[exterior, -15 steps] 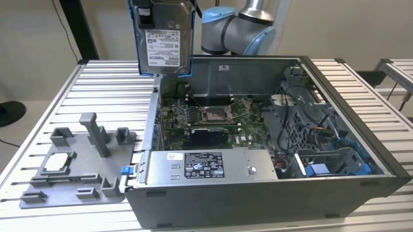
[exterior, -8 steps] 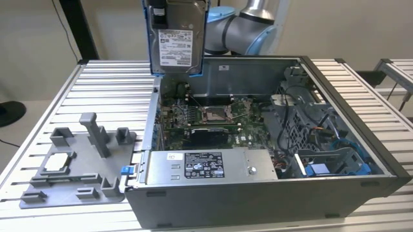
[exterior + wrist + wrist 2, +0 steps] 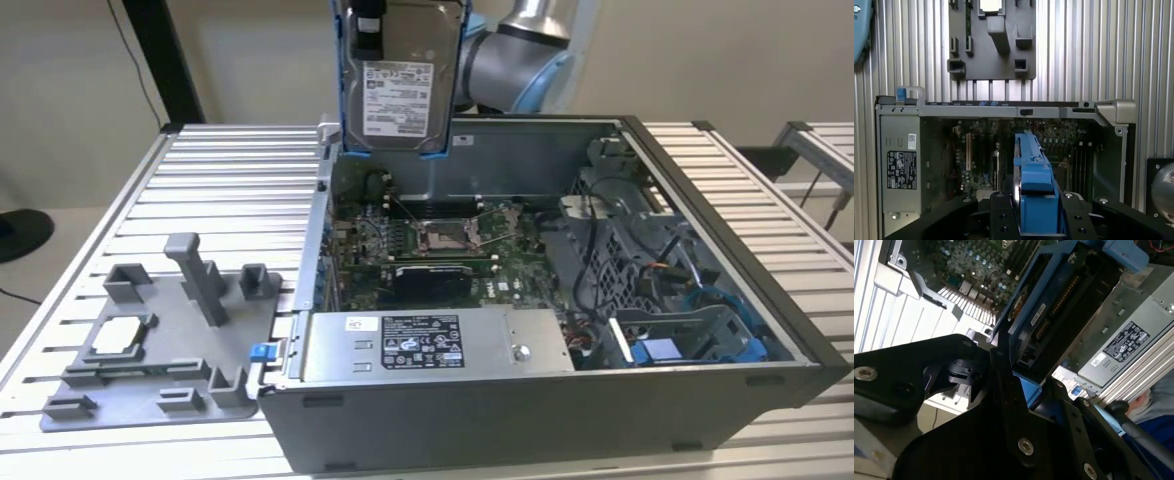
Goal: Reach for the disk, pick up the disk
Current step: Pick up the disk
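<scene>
Above the open computer case [image 3: 561,300], arm raised, the gripper [image 3: 1036,220] holds the disk [image 3: 400,85] upright, label side facing the exterior view. Black fingers [image 3: 1004,220] clamp its blue rails on both sides in the first wrist view. Grey fixture [image 3: 160,330] sits on the bench [image 3: 227,180].

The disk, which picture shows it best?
The exterior view: the disk hangs upright above the open case, its label facing the camera. Both wrist views catch its blue rail edge-on between the jaws.
</scene>
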Tool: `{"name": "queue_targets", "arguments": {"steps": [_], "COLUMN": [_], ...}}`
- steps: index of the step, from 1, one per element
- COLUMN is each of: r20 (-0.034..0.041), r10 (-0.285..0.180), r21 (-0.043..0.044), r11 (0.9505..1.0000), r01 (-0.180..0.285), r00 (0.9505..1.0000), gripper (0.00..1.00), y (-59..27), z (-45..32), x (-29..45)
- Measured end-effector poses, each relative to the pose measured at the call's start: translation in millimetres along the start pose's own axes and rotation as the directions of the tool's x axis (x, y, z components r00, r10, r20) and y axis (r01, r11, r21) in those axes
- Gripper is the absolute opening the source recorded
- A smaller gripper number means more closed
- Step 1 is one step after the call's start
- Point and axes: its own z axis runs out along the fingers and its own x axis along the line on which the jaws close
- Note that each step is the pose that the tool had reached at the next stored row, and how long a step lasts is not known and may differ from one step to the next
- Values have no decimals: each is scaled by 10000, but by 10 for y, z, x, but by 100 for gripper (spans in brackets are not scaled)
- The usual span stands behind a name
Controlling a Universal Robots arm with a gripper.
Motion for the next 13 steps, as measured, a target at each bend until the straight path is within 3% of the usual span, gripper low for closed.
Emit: {"name": "queue_targets", "arguments": {"steps": [13], "r20": [-2], "r10": [-11], "r21": [-113], "r11": [9999], "r01": [11], "r00": [10000], "gripper": [0], "y": [-461], "z": [-11], "x": [-8]}}
